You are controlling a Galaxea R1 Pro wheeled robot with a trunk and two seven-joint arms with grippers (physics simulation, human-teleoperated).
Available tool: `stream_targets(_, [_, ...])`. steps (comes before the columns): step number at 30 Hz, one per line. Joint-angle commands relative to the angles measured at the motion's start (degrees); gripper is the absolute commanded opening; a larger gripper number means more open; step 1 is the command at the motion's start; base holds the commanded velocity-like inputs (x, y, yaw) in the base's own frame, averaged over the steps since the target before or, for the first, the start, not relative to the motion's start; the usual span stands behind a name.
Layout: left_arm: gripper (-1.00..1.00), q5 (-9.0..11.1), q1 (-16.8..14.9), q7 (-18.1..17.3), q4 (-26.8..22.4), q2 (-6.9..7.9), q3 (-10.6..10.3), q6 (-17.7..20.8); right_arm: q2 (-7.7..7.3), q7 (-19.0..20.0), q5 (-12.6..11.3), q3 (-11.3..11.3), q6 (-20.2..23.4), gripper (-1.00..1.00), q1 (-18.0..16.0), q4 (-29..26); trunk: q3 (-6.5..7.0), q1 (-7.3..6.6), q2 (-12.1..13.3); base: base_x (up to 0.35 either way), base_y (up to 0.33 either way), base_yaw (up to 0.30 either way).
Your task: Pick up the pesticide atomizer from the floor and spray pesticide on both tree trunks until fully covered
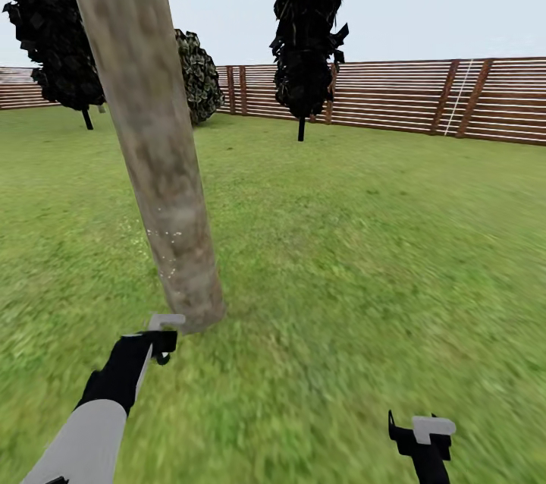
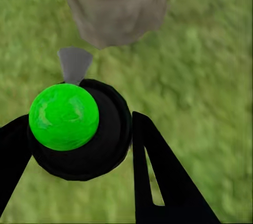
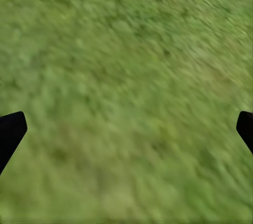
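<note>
Tree trunk [image 1: 152,135] top beyond frame.

Mottled grey-tan tree trunk [image 1: 155,143] — bright green, black-ringed atomizer [image 2: 64,117]

Nothing to read here: no text, label, brand, number or sign shows in any view. The tree trunk [image 1: 155,143] is bare mottled bark, the slatted fence [image 1: 425,97] carries no lettering, and the green-topped black atomizer [image 2: 71,124] seen in the left wrist view has a plain, unmarked surface. The grass [image 3: 126,76] is blank too.
</note>
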Motion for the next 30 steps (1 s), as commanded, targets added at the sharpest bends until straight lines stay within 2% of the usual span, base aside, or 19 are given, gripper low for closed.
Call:
stream_targets(1, [-1.0, -0.9, 0.2, -0.5, 1.4, -1.26, 0.5, -0.9, 0.0, -0.4, 0.6, -0.2, -0.1, 1.0, 0.0, 0.1, -0.05, -0.01, 0.0, 0.0, 0.0, 0.0])
stream_targets(3, [-1.0, -0.9, 0.3, -0.5, 2.5, -1.77, 0.8, -1.8, 0.0, -0.4, 0.6, -0.2, -0.1, 1.0, 0.0, 0.1, -0.05, -0.01, 0.0, 0.0, 0.0, 0.0])
stream_targets(5, [-1.0, -0.9, 0.3, -0.5, 2.8, -1.29, 1.3, -2.7, 0.0, -0.4, 0.6, -0.2, -0.1, 1.0, -0.1, 0.1, -0.05, -0.01, 0.0, 0.0, 0.0, 0.051])
stream_targets(6, [-1.0, -0.5, 0.4, -0.6, 3.5, 1.33, 7.0, -4.7, 0.0, -0.3, 0.6, -0.2, -0.1, 1.0, -0.1, 0.1, -0.05, -0.01, 0.0, 0.0, 0.0, 0.212])
stream_targets(7, [-1.0, -0.6, 0.5, -0.6, 3.9, 2.01, 8.8, -5.5, 0.0, -0.3, 0.6, -0.2, -0.1, 1.0, -0.1, 0.1, -0.05, -0.01, 0.0, 0.0, 0.0, 0.243])
stream_targets(9, [-1.0, -0.9, 0.5, -0.6, 4.5, 2.51, 9.9, -6.3, 0.0, -0.3, 0.6, -0.2, -0.1, 1.0, -0.1, 0.1, -0.05, -0.01, 0.0, 0.0, 0.0, 0.249])
stream_targets(13, [-1.0, -1.1, 0.5, -0.6, 5.0, 1.99, 9.7, -6.8, 0.03, -0.2, 0.6, -0.2, -0.1, 1.0, 0.0, 0.1, -0.05, -0.01, 0.0, 0.089, -0.053, 0.052])
stream_targets(16, [-1.0, -1.0, 0.5, -0.6, 5.1, 1.76, 7.4, -6.8, 0.01, -0.2, 0.6, -0.2, -0.1, 1.0, 0.0, 0.1, -0.05, -0.01, 0.0, 0.215, -0.155, 0.003])
stream_targets(18, [-1.0, -1.0, 0.5, -0.6, 5.2, 1.53, 7.0, -6.8, 0.0, -0.2, 0.6, -0.2, -0.1, 1.0, 0.0, 0.1, -0.05, -0.01, 0.0, 0.229, -0.169, 0.0])
stream_targets(26, [-1.0, -1.1, 0.5, -0.5, 4.7, 1.79, 6.7, -6.8, 0.0, -0.3, 0.6, -0.3, -0.1, 1.0, 0.0, 0.1, -0.05, -0.01, 0.0, 0.209, -0.202, 0.0])
stream_targets(30, [-1.0, -1.1, 0.5, -0.5, 4.5, 1.83, 6.7, -6.8, 0.0, -0.5, 0.6, -0.3, -0.1, 1.0, 0.0, 0.1, -0.05, -0.01, 0.0, 0.047, -0.263, 0.01])
